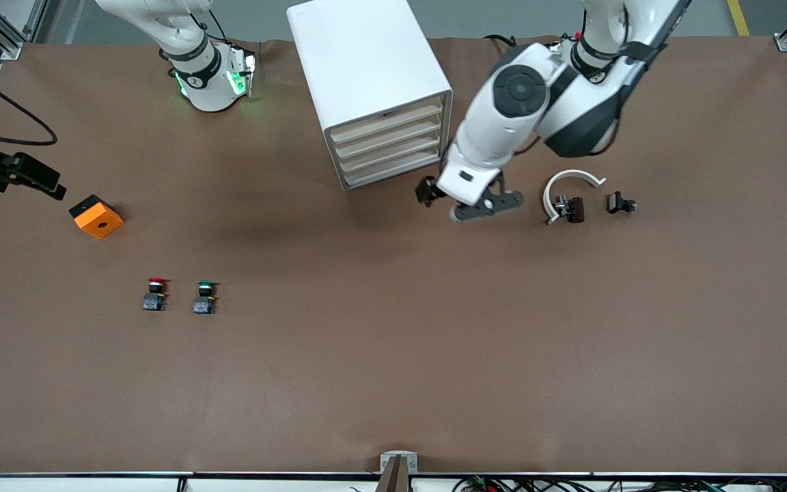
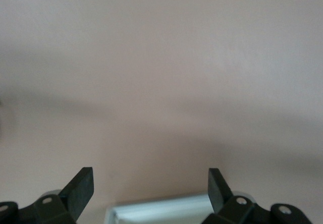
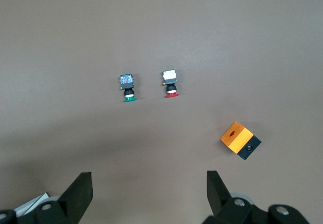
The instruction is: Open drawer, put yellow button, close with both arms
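Observation:
The white cabinet (image 1: 366, 61) stands at the robots' side of the table, and its top drawer (image 1: 387, 123) is shut flush like the three below it. The yellow button is out of view in every frame. My left gripper (image 1: 429, 191) is open and empty, high over the table just in front of the cabinet's lowest drawers, at the corner toward the left arm's end. In the left wrist view the left gripper (image 2: 151, 186) has bare table and the cabinet's white edge between its fingers. My right gripper (image 3: 149, 183) is open and empty, held up near its base, away from the cabinet.
A red-capped button (image 1: 155, 294) and a green-capped button (image 1: 205, 297) stand side by side toward the right arm's end. An orange box (image 1: 96, 216) lies farther from the front camera than they are. A white curved part (image 1: 571, 179), a dark clip (image 1: 573, 209) and a small black part (image 1: 620, 203) lie toward the left arm's end.

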Motion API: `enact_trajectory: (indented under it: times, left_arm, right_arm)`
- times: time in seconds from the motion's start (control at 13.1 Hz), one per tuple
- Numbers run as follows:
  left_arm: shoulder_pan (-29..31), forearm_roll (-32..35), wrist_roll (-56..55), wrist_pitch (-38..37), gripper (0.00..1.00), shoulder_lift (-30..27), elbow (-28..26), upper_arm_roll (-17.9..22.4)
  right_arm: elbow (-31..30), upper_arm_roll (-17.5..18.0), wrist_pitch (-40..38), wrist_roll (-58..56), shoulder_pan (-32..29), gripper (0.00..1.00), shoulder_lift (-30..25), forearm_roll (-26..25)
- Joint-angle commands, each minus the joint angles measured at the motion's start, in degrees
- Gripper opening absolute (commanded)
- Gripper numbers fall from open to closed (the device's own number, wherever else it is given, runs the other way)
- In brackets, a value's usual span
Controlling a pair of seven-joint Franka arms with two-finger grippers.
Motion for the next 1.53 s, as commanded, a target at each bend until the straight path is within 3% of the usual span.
enact_trajectory:
  times: [0.0,0.31,0.54,0.77,1.3,1.46]
  left_arm:
    - [5.3,4.7,1.4,-8.0,1.0,-0.6,6.0,-0.6]
    - [10.8,10.3,5.9,-18.2,1.0,0.0,16.1,-0.5]
    - [16.6,10.3,13.8,-19.2,1.0,-1.0,17.8,-1.1]
    - [18.3,10.2,24.9,-22.7,1.0,-5.1,17.8,-0.5]
    - [-1.9,3.9,43.0,-32.6,1.0,-16.5,16.7,27.5]
    - [-2.9,3.3,43.8,-34.6,1.0,-18.5,15.9,28.6]
  right_arm:
    - [-3.6,0.6,1.3,-0.4,-0.3,1.0,-3.2,-0.1]
    - [-9.0,0.8,5.5,-0.8,-0.1,1.0,-7.3,-0.2]
    - [-9.1,0.4,6.1,-8.3,-0.6,1.0,-7.5,-0.7]
    - [-9.2,0.5,6.0,-8.4,-0.6,1.0,-7.8,-0.7]
    - [-9.3,0.6,6.0,-8.4,-0.6,1.0,-7.8,-0.7]
    - [-9.2,0.6,6.0,-8.4,-0.6,1.0,-7.8,-0.6]
